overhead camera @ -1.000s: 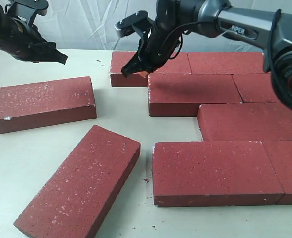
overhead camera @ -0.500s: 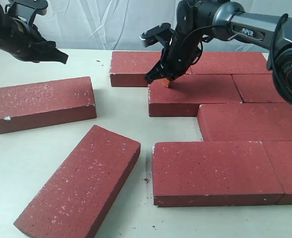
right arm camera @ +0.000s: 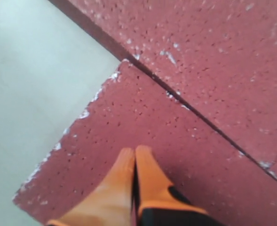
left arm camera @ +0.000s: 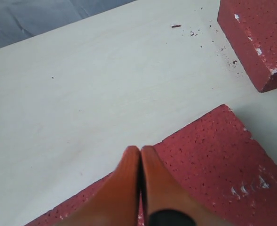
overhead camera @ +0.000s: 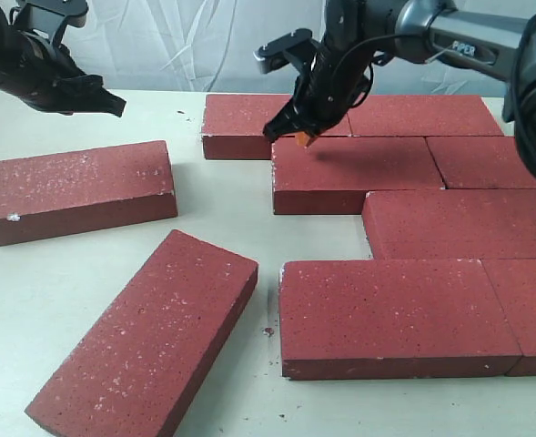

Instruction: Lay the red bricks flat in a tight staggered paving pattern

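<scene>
Several red bricks lie flat on the pale table. On the right they form staggered rows: two back-row bricks (overhead camera: pixel 249 123), two second-row bricks (overhead camera: pixel 359 173), a third-row brick (overhead camera: pixel 459 223) and two front bricks (overhead camera: pixel 395 314). Two loose bricks lie at the left, one (overhead camera: pixel 78 189) level, one (overhead camera: pixel 149 341) turned diagonally. My right gripper (overhead camera: pixel 302 137) is shut and empty, hovering just above the left second-row brick's (right arm camera: pixel 129 127) far left corner. My left gripper (overhead camera: pixel 113 105) is shut and empty, held above the loose left brick's (left arm camera: pixel 213 160) far edge.
The table (overhead camera: pixel 222 218) shows bare between the loose bricks and the paved rows. Small red crumbs (overhead camera: pixel 269 331) lie by the left front brick's corner. A white cloth backdrop (overhead camera: pixel 176 45) hangs behind the table.
My right gripper swung right from the left back-row brick's left end to the left second-row brick's corner, dipped toward it, then rose slightly. The left arm and all bricks stayed put.
</scene>
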Robot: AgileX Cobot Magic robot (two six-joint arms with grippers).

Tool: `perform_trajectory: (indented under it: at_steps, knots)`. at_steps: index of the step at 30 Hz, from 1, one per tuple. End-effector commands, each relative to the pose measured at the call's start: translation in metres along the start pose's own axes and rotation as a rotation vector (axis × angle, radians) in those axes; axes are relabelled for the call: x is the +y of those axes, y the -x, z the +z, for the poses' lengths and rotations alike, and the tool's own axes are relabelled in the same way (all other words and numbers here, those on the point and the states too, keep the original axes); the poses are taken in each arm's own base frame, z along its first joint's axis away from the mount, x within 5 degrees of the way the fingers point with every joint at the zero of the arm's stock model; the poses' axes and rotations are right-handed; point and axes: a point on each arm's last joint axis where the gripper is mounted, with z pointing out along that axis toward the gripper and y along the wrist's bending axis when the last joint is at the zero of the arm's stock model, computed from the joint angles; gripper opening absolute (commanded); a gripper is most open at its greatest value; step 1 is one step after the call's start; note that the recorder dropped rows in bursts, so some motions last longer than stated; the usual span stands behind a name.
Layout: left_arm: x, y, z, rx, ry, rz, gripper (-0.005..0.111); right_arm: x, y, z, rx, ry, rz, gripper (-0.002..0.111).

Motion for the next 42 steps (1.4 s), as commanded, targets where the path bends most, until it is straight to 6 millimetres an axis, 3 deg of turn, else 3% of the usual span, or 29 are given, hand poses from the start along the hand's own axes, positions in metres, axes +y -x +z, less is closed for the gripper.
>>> perform_trajectory:
  at_steps: [1, 5, 9, 13, 17, 24, 28, 35, 42]
  knots:
    - [-0.001, 0.000, -0.003, -0.004, -0.004, -0.006, 0.000, -0.002, 0.006, -0.058, -0.036, -0.036, -0.025, -0.001]
    - [-0.001, -0.005, -0.004, 0.052, -0.005, -0.001, 0.000, 0.001, -0.003, -0.084, 0.045, -0.028, -0.025, -0.001]
    - [-0.008, -0.010, -0.007, 0.130, -0.032, 0.037, 0.000, 0.003, -0.008, -0.090, 0.090, -0.006, -0.030, -0.001]
    - [-0.027, -0.010, -0.026, 0.186, -0.125, 0.097, 0.000, 0.007, -0.012, -0.088, 0.101, 0.032, -0.049, -0.001]
    - [-0.053, -0.012, -0.050, 0.174, -0.282, 0.188, 0.000, 0.014, -0.036, -0.088, 0.160, 0.060, -0.082, -0.001]
    - [-0.077, -0.024, -0.086, 0.104, -0.443, 0.207, 0.000, 0.028, -0.062, -0.120, -0.105, 0.029, -0.066, -0.001]
    - [-0.079, -0.028, -0.106, 0.123, -0.479, 0.176, 0.000, 0.044, -0.080, -0.117, -0.136, 0.144, -0.121, -0.001]
    - [-0.075, -0.026, -0.140, 0.110, -0.485, 0.063, 0.000, 0.064, -0.100, -0.094, -0.195, 0.298, -0.289, -0.001]
    - [-0.070, -0.052, -0.161, 0.395, -0.481, 0.096, 0.000, 0.067, -0.097, -0.091, -0.225, 0.339, -0.253, -0.001]
